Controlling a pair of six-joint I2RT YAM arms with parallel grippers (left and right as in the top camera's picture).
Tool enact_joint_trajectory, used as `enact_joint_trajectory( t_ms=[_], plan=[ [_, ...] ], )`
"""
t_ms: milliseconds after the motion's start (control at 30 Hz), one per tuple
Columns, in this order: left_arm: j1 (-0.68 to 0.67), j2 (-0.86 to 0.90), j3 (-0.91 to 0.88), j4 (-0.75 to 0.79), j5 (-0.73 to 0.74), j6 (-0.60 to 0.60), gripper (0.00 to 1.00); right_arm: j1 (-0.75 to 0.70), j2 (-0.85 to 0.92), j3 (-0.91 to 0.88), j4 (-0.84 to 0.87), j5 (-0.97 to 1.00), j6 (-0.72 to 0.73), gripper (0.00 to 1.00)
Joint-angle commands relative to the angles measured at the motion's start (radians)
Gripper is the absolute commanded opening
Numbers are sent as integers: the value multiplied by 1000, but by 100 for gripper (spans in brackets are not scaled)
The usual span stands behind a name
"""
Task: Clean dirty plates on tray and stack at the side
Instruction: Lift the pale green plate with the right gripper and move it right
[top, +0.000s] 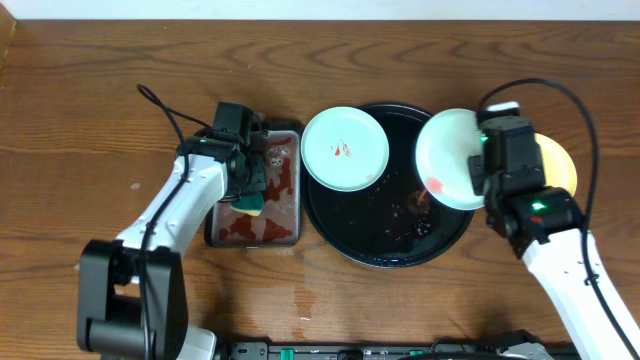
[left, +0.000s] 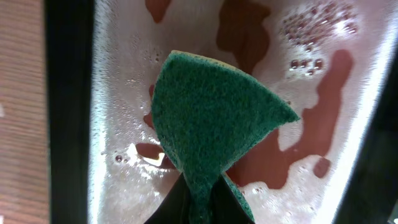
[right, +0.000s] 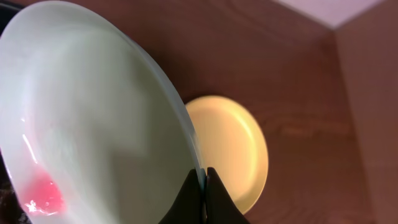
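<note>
As the left hand (top: 250, 192) pinches a green scouring sponge (left: 211, 118) above the red-stained metal pan (top: 288, 205), one mint plate (top: 345, 148), smeared red, lies on the left rim of the black tray (top: 385, 238). Further right, the right hand (right: 203, 180) is clamped on the edge of a second mint plate (top: 450, 160), held tilted over the tray's right side, with a pink smear low on its face. A yellow plate (top: 560, 165) rests on the bench (top: 100, 90) beyond. The plates look light, stiff and probably slippery when wet. A pinch at the rim is the natural hold, though it may let a plate pivot.
</note>
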Motion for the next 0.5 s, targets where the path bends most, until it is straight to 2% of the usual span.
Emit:
enact_joint_trajectory(
  t_ms=[0, 467],
  plan=[
    [5, 38, -10, 4, -15, 9, 7, 66, -8, 21, 31, 103, -104, 1],
    [5, 92, -10, 10, -15, 9, 7, 300, -8, 21, 184, 311, -373, 1]
  ],
)
